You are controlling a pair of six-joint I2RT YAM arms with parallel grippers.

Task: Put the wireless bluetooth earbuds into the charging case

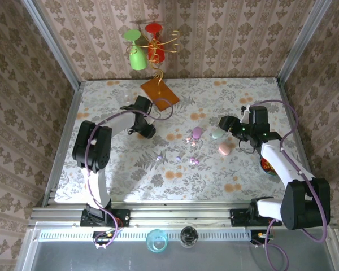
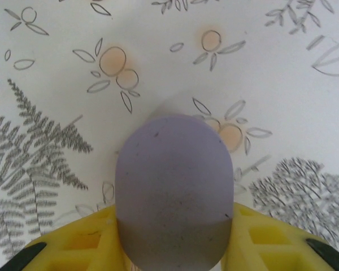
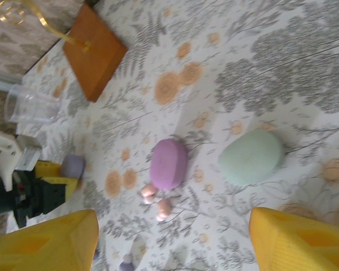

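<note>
Grip: left gripper (image 2: 172,240) clamps a lilac-grey case (image 2: 174,180), likely to steady it for loading, while right gripper (image 3: 174,226) hangs jaws wide, pointed at pink earbuds (image 3: 156,201) lying loose on the table (image 3: 282,68) just beside a purple case (image 3: 168,164).

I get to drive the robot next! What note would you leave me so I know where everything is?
The left pincer is shut on a greyish-lilac case.
The right pincer is open and empty, facing the purple case and mint case; the pink case lies close by.
Two pink earbuds lie beside the purple case, and more buds lie loose on the table.
Done: nothing yet; every case looks closed.
Left: open a case and put the earbuds in.
</note>
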